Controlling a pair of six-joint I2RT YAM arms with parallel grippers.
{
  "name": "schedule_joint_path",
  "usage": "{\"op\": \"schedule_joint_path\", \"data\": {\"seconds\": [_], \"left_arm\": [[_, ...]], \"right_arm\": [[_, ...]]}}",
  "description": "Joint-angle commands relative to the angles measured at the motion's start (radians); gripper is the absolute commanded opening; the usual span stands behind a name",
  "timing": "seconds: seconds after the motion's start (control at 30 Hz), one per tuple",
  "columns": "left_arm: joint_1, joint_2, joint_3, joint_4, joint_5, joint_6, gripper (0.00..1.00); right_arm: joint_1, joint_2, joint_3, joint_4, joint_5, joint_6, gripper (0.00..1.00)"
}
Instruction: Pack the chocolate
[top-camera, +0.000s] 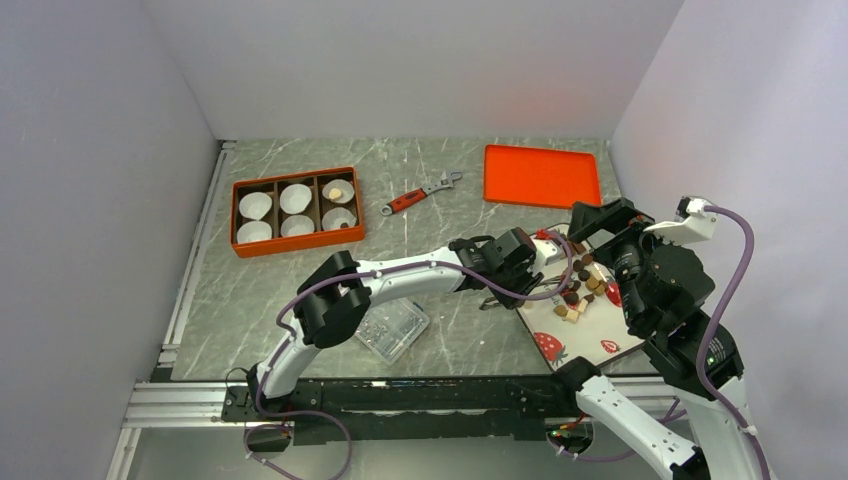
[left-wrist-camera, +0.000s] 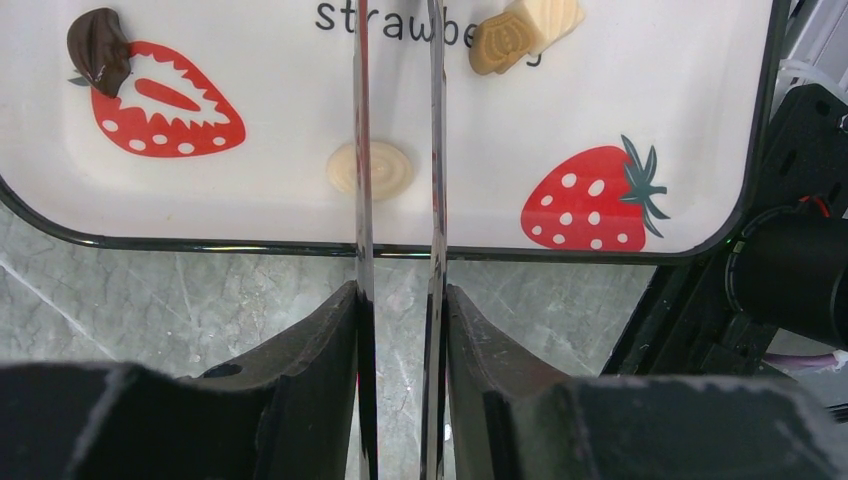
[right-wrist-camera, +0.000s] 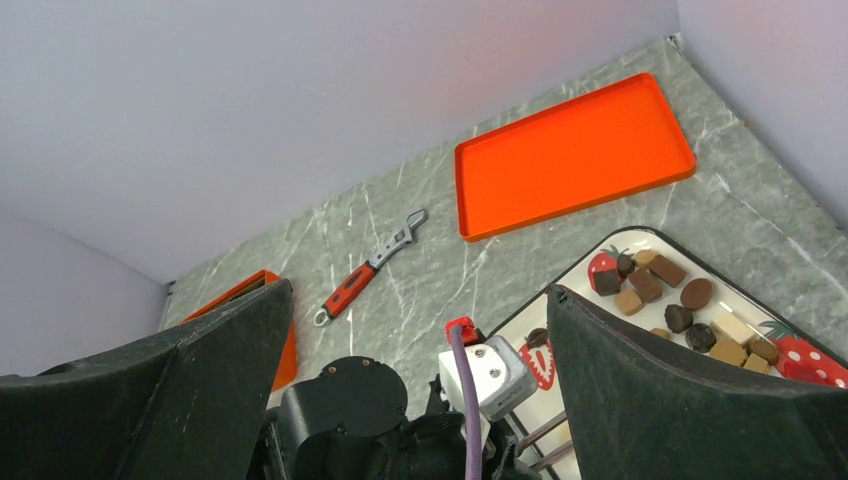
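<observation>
Several small dark, tan and cream chocolate pieces (top-camera: 580, 290) lie on a white strawberry-print tray (top-camera: 600, 345) at the right. My left gripper (top-camera: 548, 283) reaches over the tray's near-left edge. In the left wrist view its two thin blades (left-wrist-camera: 395, 30) stand a narrow gap apart with nothing between them, above a round cream chocolate (left-wrist-camera: 385, 168). A tan and cream pair (left-wrist-camera: 525, 30) and a dark piece (left-wrist-camera: 98, 45) lie farther in. My right gripper (top-camera: 598, 222) hangs wide open and empty above the tray's far side (right-wrist-camera: 418, 300). The right wrist view shows the chocolates (right-wrist-camera: 670, 300).
An orange box (top-camera: 297, 210) with several white paper cups stands at the back left; one cup holds a tan piece (top-camera: 337, 190). A red-handled wrench (top-camera: 420, 193) and a flat orange lid (top-camera: 540, 175) lie at the back. A clear plastic insert (top-camera: 392, 328) lies near the left arm.
</observation>
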Motion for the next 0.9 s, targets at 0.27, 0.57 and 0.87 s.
{"op": "schedule_joint_path", "data": {"seconds": [0.27,0.57,0.87], "left_arm": [[0.038,-0.143,-0.046,0.030,-0.011,-0.019,0.32],[0.079,-0.237,-0.123,0.031,-0.022,-0.018,0.33],[0.148,-0.345,-0.220,0.050,-0.019,-0.035,0.33]], "right_arm": [[-0.002,0.006,0.000,0.012,-0.015,-0.012,1.00],[-0.003,0.007,-0.017,0.030,-0.032,-0.006,1.00],[-0.002,0.017,-0.034,0.048,-0.052,-0.003,1.00]]}}
